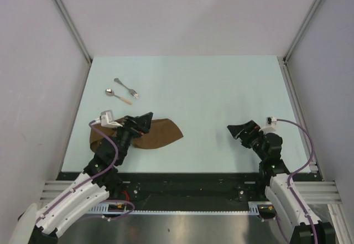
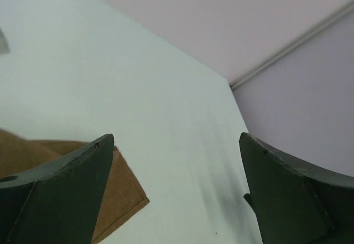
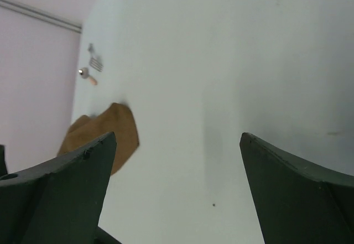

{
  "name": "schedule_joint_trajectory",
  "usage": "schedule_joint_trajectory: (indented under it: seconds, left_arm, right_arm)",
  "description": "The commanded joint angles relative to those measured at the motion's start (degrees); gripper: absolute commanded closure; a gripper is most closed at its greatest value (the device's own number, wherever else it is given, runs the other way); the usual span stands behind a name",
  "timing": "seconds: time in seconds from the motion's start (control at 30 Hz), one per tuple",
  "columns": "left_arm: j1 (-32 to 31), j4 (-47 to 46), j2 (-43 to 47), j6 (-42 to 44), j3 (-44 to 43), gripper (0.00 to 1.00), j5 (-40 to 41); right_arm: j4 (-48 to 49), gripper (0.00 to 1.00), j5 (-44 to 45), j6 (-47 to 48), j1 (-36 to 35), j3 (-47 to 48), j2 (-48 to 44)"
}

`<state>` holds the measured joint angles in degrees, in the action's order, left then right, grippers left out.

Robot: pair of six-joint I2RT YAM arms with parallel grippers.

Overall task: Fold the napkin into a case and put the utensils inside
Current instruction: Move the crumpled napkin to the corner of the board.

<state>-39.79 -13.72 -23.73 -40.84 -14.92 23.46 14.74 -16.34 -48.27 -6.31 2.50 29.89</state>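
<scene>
Top external shows a pale blue table (image 1: 221,89) between lilac walls (image 1: 166,11), left hand (image 1: 143,124) and right hand (image 1: 234,131) both spread.

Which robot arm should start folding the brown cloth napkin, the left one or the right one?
Probably the left. The left gripper, open, hangs right over the plain brown cloth napkin, while the right gripper, also open, sits well away from it over the pale table.
</scene>
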Motion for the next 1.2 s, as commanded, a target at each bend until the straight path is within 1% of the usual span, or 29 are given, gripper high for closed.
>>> schedule_joint_trajectory:
  seconds: [0.0,0.03,0.07,0.1,0.13,0.17,0.2,0.23,0.27,0.3,0.33,0.37,0.4,0.43,0.47,0.53,0.57,0.67,0.7,0.77,0.83,0.9,0.97,1.0,1.03,1.07,1.1,1.13,1.17]
  left_arm:
    - [0.2,25.4,1.1,-13.6,-8.2,0.00,8.8]
    - [0.2,26.8,1.5,-11.6,-8.5,0.00,7.9]
    - [0.3,25.9,1.9,-8.7,-8.4,0.00,7.0]
    - [0.3,25.6,2.5,-5.9,-8.7,0.01,6.5]
    - [0.5,28.3,2.5,-6.0,-9.4,0.00,7.4]
    - [0.7,30.0,2.4,-6.6,-10.1,0.00,8.0]
    - [0.8,31.5,1.7,-6.9,-11.7,0.00,8.3]
    - [0.9,35.2,1.0,-7.2,-12.7,0.00,8.6]
    - [0.9,37.9,0.0,-7.9,-13.9,0.00,10.3]
    - [0.9,40.8,-1.0,-10.1,-16.6,0.00,11.2]
    - [1.0,47.0,-4.0,-11.0,-18.2,0.00,12.1]
    - [1.1,50.2,-5.5,-11.9,-19.9,0.00,14.0]
    - [1.2,53.5,-7.0,-13.6,-23.4,0.00,15.5]
    - [1.3,59.9,-10.5,-14.8,-25.1,0.01,16.8]
    - [1.5,62.8,-11.9,-15.8,-26.6,0.00,19.0]
    - [1.6,68.0,-15.1,-17.5,-29.9,0.00,19.9]
    - [1.6,68.6,-15.7,-17.2,-30.4,0.00,19.9]
    - [1.6,67.7,-15.6,-15.2,-30.2,0.00,18.1]
    - [1.7,66.9,-15.3,-14.6,-28.9,0.00,16.6]
    - [1.9,63.7,-14.2,-13.8,-27.5,0.00,15.1]
    - [2.0,61.0,-14.0,-12.6,-26.2,0.00,12.9]
    - [2.6,59.9,-14.6,-10.9,-26.2,0.01,11.8]
    - [3.3,59.1,-15.5,-9.6,-26.7,0.00,11.0]
    - [3.6,58.5,-16.4,-9.1,-26.9,0.00,10.6]
    - [4.3,58.1,-17.0,-8.6,-26.9,0.00,9.3]
    - [4.5,57.5,-17.3,-7.5,-26.9,0.00,8.5]
    - [4.9,55.8,-17.8,-7.0,-26.7,0.01,7.4]
    - [5.6,54.5,-18.6,-6.3,-26.2,0.02,6.2]
    - [5.9,53.2,-19.0,-4.7,-25.8,0.03,2.8]
  right_arm:
    - [-5.4,0.00,3.8,7.5,-0.5,6.5,4.5]
    - [-3.9,0.00,2.1,8.6,-0.9,7.2,7.3]
    - [-0.4,0.00,2.1,9.2,-2.7,7.6,9.4]
    - [0.4,0.00,3.6,9.3,-4.8,8.6,11.5]
    - [1.0,0.00,4.8,10.2,-6.9,11.5,17.4]
    - [1.3,0.00,7.1,13.3,-12.2,14.0,20.9]
    - [1.0,0.00,8.2,14.5,-14.4,16.5,24.4]
    - [0.6,0.00,8.7,15.5,-16.4,21.7,32.3]
    - [0.5,0.00,8.2,17.5,-19.7,24.2,35.7]
    - [0.6,0.00,7.8,18.6,-21.1,26.4,39.7]
    - [0.4,0.00,7.4,19.5,-22.8,29.0,42.9]
    - [-0.1,0.01,6.3,20.7,-24.1,34.3,49.4]
    - [-1.3,0.01,5.9,24.1,-26.9,37.8,52.4]
    - [-4.9,0.02,6.3,25.5,-28.1,41.0,55.2]
    - [-6.2,0.02,6.4,27.2,-29.4,47.1,61.0]
    - [-10.1,0.02,7.0,30.0,-32.4,52.5,66.3]
    - [-10.6,0.02,6.8,30.8,-33.3,55.0,70.4]
    - [-11.0,0.02,7.1,32.9,-35.8,62.4,76.2]
    - [-11.5,0.03,6.8,33.4,-36.2,66.5,80.0]
    - [-12.7,0.03,8.2,35.0,-38.2,70.2,83.2]
    - [-14.2,0.06,9.0,36.7,-40.0,74.9,86.9]
    - [-16.2,0.12,9.0,37.4,-40.7,77.2,88.5]
    - [-15.3,0.23,7.6,36.4,-40.8,76.9,89.5]
    - [-15.4,0.31,6.8,36.0,-40.6,76.4,89.5]
    - [-13.3,0.53,5.0,35.6,-40.3,75.3,88.9]
    - [-13.1,0.66,4.7,34.4,-39.5,74.4,88.1]
    - [-12.5,0.77,4.6,33.9,-38.9,72.6,86.9]
    - [-10.6,0.96,5.1,33.1,-38.0,70.7,83.7]
    - [-10.1,1.00,5.6,31.8,-35.7,66.4,81.8]
